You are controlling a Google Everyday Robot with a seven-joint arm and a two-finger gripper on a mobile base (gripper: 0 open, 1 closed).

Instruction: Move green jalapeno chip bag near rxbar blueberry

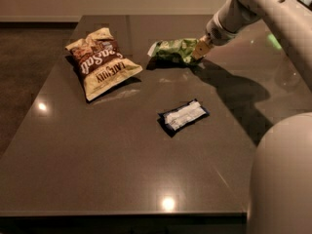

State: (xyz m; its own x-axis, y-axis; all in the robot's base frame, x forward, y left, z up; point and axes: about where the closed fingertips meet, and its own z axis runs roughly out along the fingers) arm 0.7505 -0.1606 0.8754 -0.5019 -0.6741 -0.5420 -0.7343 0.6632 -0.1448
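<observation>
The green jalapeno chip bag (171, 50) is at the back middle of the dark table (112, 165), a small wrinkly light-green packet with a shadow beneath it. My gripper (200, 48) reaches in from the upper right and is closing on the bag's right end. The rxbar blueberry (184, 116), a small dark-blue wrapper with a pale centre, lies flat near the table's middle, in front of the bag and apart from it.
A larger brown-and-cream chip bag (102, 62) lies at the back left of the table. My arm (253, 9) crosses the upper right, and my pale body (282, 179) fills the lower right corner. The table's front edge runs along the bottom.
</observation>
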